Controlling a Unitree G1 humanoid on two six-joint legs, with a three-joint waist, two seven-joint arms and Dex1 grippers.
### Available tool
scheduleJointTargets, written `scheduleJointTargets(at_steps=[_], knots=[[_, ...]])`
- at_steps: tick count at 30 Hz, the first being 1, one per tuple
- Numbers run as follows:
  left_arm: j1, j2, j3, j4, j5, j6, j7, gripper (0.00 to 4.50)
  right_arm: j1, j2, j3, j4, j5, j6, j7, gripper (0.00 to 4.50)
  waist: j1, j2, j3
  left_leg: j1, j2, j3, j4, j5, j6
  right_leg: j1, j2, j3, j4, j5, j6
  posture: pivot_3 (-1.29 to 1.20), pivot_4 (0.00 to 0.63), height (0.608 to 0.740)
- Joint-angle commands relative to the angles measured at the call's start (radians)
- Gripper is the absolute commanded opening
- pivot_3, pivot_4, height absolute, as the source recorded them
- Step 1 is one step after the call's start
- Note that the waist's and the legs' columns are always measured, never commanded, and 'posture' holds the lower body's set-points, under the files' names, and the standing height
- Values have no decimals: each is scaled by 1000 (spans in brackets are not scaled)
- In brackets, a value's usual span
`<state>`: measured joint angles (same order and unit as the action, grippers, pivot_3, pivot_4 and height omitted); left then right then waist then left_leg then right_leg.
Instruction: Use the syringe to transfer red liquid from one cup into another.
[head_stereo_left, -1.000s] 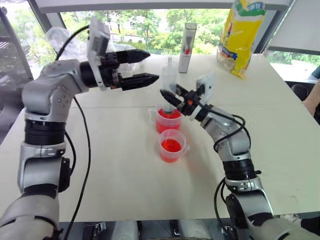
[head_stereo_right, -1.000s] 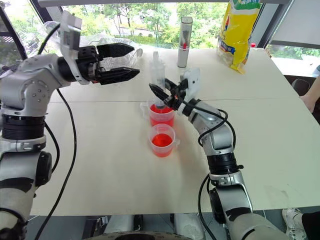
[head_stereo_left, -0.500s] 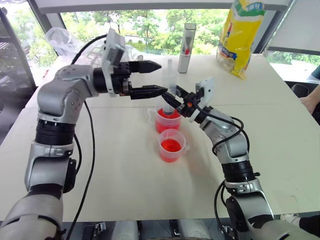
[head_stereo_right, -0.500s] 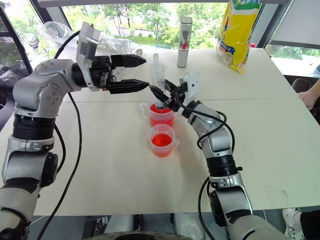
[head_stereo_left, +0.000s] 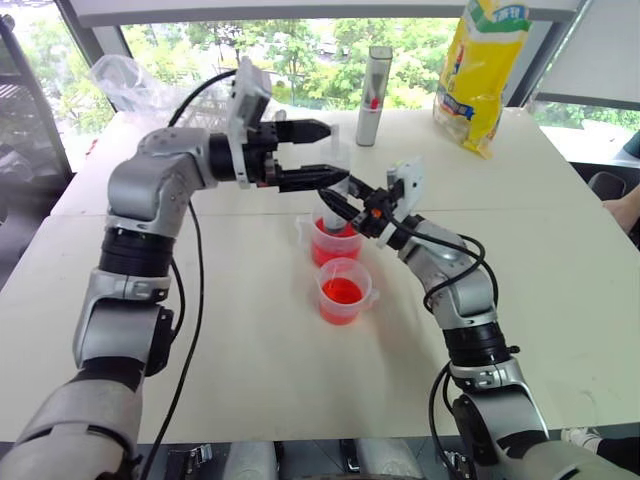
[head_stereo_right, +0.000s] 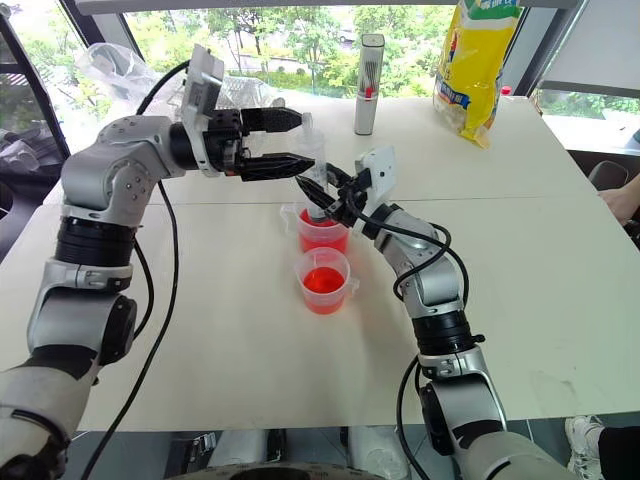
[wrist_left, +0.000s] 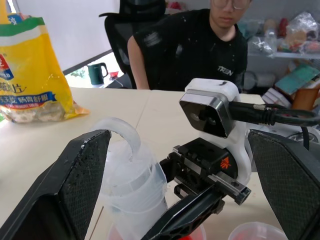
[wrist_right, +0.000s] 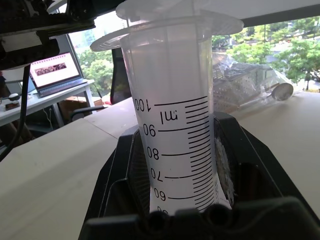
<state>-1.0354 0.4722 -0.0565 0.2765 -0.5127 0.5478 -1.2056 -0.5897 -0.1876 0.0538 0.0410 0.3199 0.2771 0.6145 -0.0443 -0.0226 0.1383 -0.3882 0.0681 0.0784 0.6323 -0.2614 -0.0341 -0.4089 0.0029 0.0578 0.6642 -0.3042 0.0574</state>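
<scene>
The syringe (head_stereo_right: 313, 160) stands upright with its tip down in the far clear cup (head_stereo_left: 335, 243), which has a small side handle and holds red liquid (head_stereo_right: 322, 235). My right gripper (head_stereo_left: 338, 206) is shut on the lower barrel (wrist_right: 175, 135), whose printed graduations show clear. My left gripper (head_stereo_left: 335, 153) is open and level. Its fingers (wrist_left: 82, 180) stand on either side of the syringe's top end (wrist_left: 125, 165), apart from it. A second clear cup (head_stereo_left: 344, 292) with red liquid sits just in front of the first.
A grey upright cylinder with a red mark (head_stereo_left: 377, 95) and a yellow bag (head_stereo_left: 485, 70) stand at the table's far side. A crumpled clear bag (head_stereo_left: 130, 80) lies far left. A person in a black shirt (wrist_left: 190, 45) sits beyond the table; an arm (head_stereo_left: 625, 200) shows at the right edge.
My left arm has swung right toward the syringe, bringing its open fingers from well left of it to either side of its top. The right gripper, syringe and cups have stayed put.
</scene>
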Motion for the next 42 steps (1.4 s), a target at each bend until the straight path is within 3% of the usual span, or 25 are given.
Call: scheduleJointTargets(at_steps=[1, 7, 8, 11, 17, 42], knots=[[-40, -11, 3, 12, 2, -19, -25, 4500, -5, -1, 3, -55, 4, -13, 4, 1395, 0, 0, 0, 0, 0, 0, 0, 0, 0, 0, 0, 0, 0, 0, 0, 0, 150, 740], [-45, -25, 1, 38, 15, -25, -41, 4500, -2, -4, 8, -59, 1, -13, 2, 1395, 0, 0, 0, 0, 0, 0, 0, 0, 0, 0, 0, 0, 0, 0, 0, 0, 150, 740], [-48, -30, 2, 45, 17, -26, -39, 4246, -1, -6, 8, -59, 0, -13, 2, 1395, 0, 0, 0, 0, 0, 0, 0, 0, 0, 0, 0, 0, 0, 0, 0, 0, 150, 740], [-55, -41, 5, 59, 20, -23, -37, 3172, 3, -10, 13, -60, -3, -14, 6, 1395, 0, 0, 0, 0, 0, 0, 0, 0, 0, 0, 0, 0, 0, 0, 0, 0, 150, 740], [-54, -49, 10, 63, 21, -17, -41, 158, 11, -13, 20, -70, -5, -10, 7, 1395, 0, 0, 0, 0, 0, 0, 0, 0, 0, 0, 0, 0, 0, 0, 0, 0, 150, 740], [-161, -50, 72, 153, 31, -62, -14, 70, 54, -16, 56, -50, -31, 37, 13, 1395, 0, 0, 0, 0, 0, 0, 0, 0, 0, 0, 0, 0, 0, 0, 0, 0, 150, 740]])
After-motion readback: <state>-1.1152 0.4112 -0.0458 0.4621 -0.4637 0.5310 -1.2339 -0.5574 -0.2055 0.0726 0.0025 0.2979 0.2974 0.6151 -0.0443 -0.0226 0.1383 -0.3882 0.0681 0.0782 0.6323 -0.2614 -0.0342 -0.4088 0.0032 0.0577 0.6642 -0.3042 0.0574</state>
